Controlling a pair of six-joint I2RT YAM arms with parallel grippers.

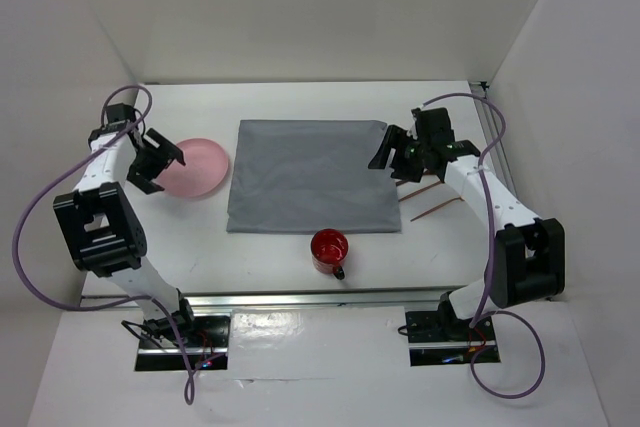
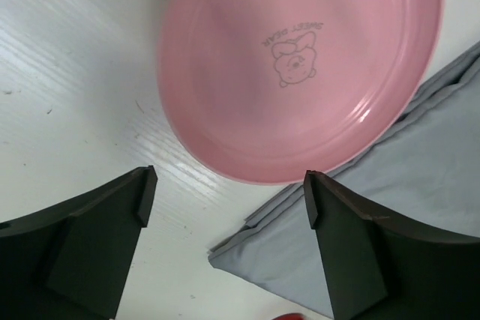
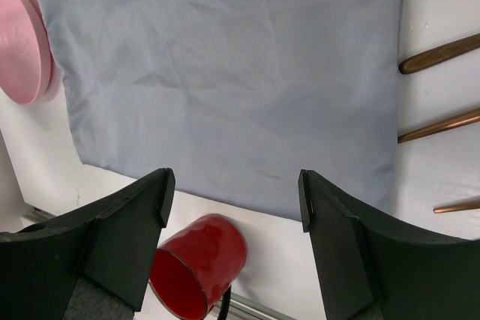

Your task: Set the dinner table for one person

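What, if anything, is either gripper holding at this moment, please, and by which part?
Nothing is held. The left gripper is open near the pink plate, and the right gripper is open by the grey cloth.

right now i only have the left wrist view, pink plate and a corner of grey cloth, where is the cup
Observer: A red mug sits on the dinner table, just off the near edge of the grey cloth, toward the arm bases.
Operator: any cutlery out
Observer: Thin brown sticks, perhaps chopsticks, lie on the table right of the cloth.
Operator: is the right gripper holding anything
Observer: No, the right gripper is open and empty, over the right part of the cloth.
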